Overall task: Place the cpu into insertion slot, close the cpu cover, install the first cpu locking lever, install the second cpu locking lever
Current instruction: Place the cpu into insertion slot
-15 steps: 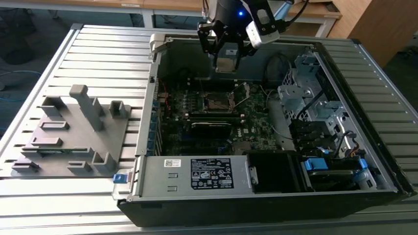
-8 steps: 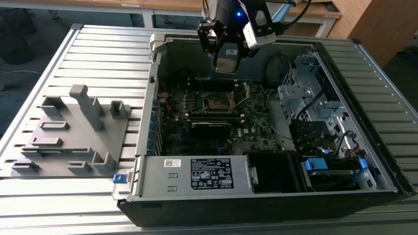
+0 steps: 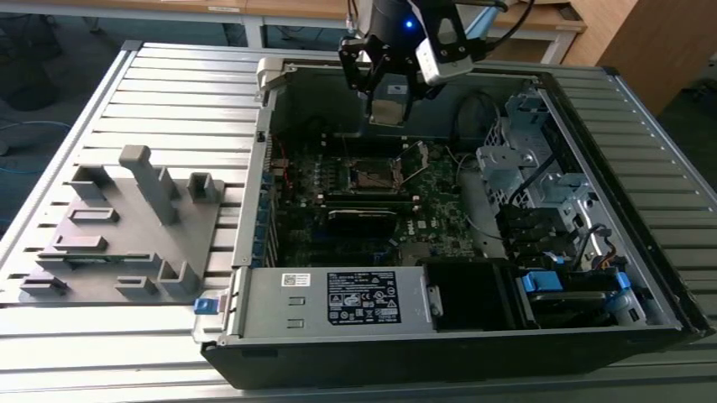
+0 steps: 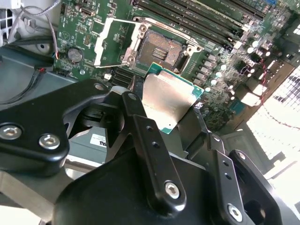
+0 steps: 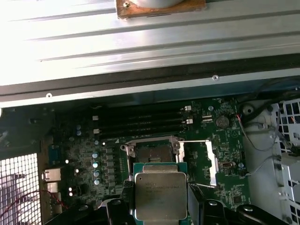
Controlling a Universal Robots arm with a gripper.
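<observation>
Gripper (image 5: 161, 207): pinching the chip (image 5: 161, 192), at 12 o'clock of the socket (image 3: 370, 175), exterior view.
Cover (image 5: 214, 164): open.
Left: all four steps.

We see our gripper (image 4: 171, 105) built of matte black linkage bars (image 4: 150, 154) pinned with silver socket-head screws (image 4: 172, 189). In the exterior view, a blue light (image 3: 410, 23) glows on our dark wrist (image 3: 392, 25) beside a pale grey box (image 3: 442, 59).

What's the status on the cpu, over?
Gripper shut on cpu, above the board. Slot empty, cover swung open. No obstruction seen over slot.
</observation>
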